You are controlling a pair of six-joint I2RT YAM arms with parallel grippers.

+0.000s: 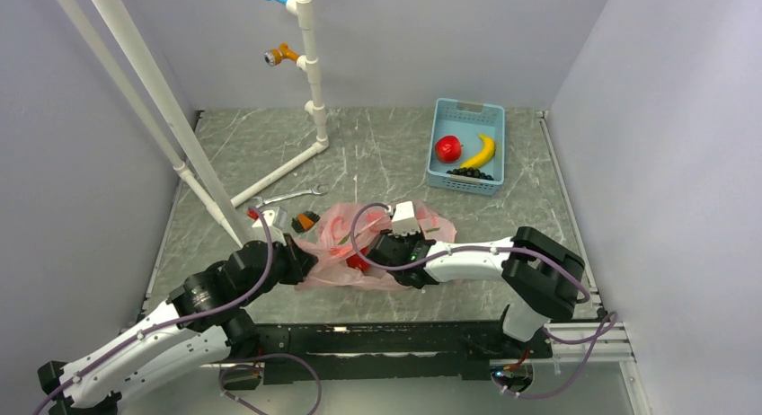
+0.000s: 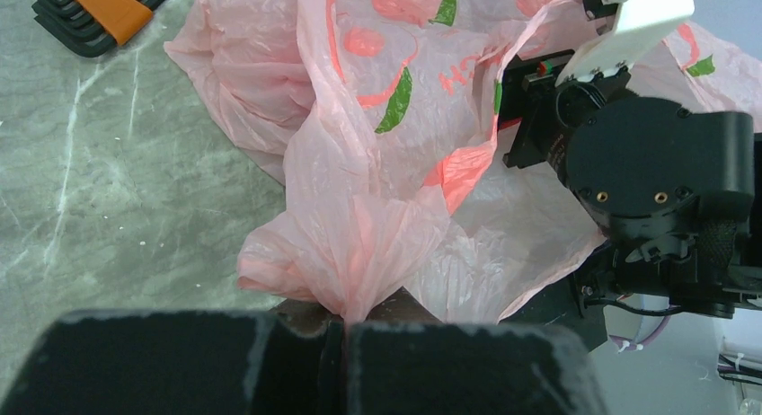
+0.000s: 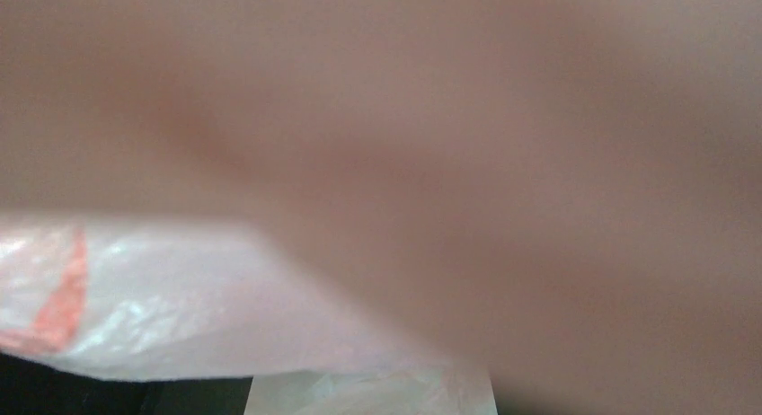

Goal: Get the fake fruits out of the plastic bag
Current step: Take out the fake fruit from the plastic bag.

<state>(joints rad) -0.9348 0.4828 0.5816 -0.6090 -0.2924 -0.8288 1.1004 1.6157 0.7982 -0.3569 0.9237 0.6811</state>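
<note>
Left fingers (image 2: 180, 366) pinch plastic bag (image 2: 377, 163); right arm (image 1: 467, 258) stretched leftward into it.

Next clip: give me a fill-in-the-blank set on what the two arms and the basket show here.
The left gripper is shut on a bunched fold of the ___ plastic bag.
The blue basket holds a red fruit, black grapes and a yellow ___.
The bag's film hides the gripper of the ___ arm.
Missing words: pink; banana; right.
</note>
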